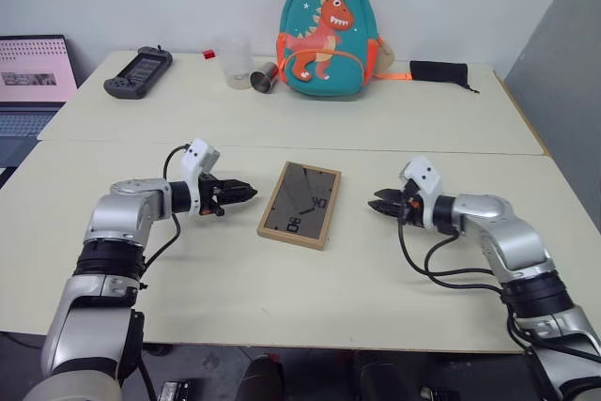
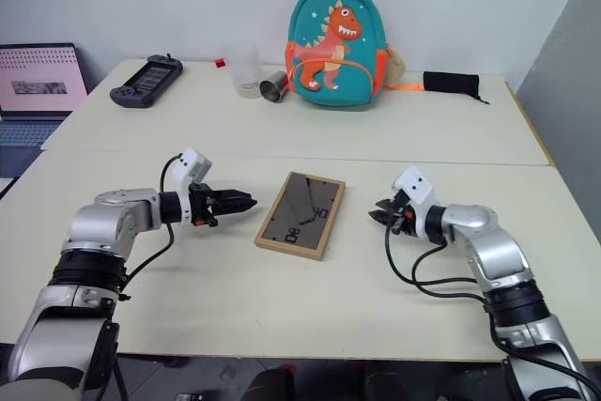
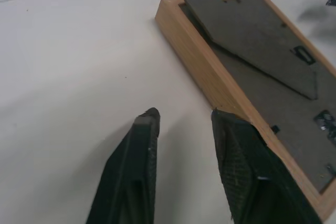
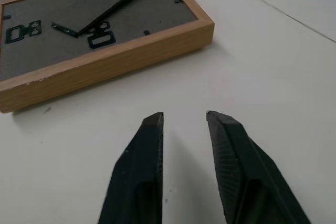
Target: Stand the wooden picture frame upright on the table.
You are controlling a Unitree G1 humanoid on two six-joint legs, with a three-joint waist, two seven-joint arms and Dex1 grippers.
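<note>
The wooden picture frame (image 1: pixel 300 206) lies flat, face down, near the middle of the table (image 1: pixel 282 298); its dark back panel with the folded stand and black marks faces up. My left gripper (image 1: pixel 250 192) hovers low just left of the frame, pointing at its long edge, fingers a narrow gap apart with nothing between them. In the left wrist view the frame's (image 3: pixel 252 51) wooden edge runs right beside one fingertip (image 3: pixel 226 121). My right gripper (image 1: pixel 377 204) points at the frame from the right, a short way off, also narrowly open and empty. The right wrist view shows the frame (image 4: pixel 79 40) ahead of that gripper (image 4: pixel 184 116).
At the back of the table stand a teal dinosaur backpack (image 1: pixel 324 37), a clear cup (image 1: pixel 237 65), a metal cup (image 1: pixel 263 79), a black handheld console (image 1: pixel 138 72) and a black pouch (image 1: pixel 439 72). A laptop (image 1: pixel 33 82) sits off the table's left.
</note>
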